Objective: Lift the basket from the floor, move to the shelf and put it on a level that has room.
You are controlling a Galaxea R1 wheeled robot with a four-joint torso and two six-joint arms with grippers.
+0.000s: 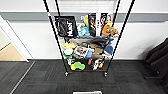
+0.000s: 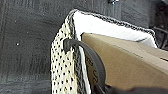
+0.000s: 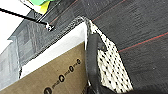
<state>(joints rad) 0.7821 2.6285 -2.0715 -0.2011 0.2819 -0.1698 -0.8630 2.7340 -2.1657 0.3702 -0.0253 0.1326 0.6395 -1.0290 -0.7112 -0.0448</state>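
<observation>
The basket (image 2: 61, 67), cream-white woven with dark dots and a dark rim, holds a brown cardboard box (image 2: 130, 65). Its top edge (image 1: 87, 92) peeks in low in the head view, in front of the shelf (image 1: 87, 40). A dark handle (image 2: 87, 53) rises from one rim into my left gripper (image 2: 100, 90), which is shut on it. At the opposite rim, the other handle (image 3: 91, 57) runs into my right gripper (image 3: 93, 90), likewise shut. The shelf's tiers in view are crowded with goods; the top level is cut off above the picture. Dark carpet floor (image 1: 45, 77) lies below.
The shelf stands on small wheels (image 1: 66, 74) against a white wall. A doorway with tan wooden flooring (image 1: 10, 53) opens at the left. A dark chair or bag (image 1: 158, 60) sits at the right. A red line (image 3: 145, 41) crosses the carpet beside the basket.
</observation>
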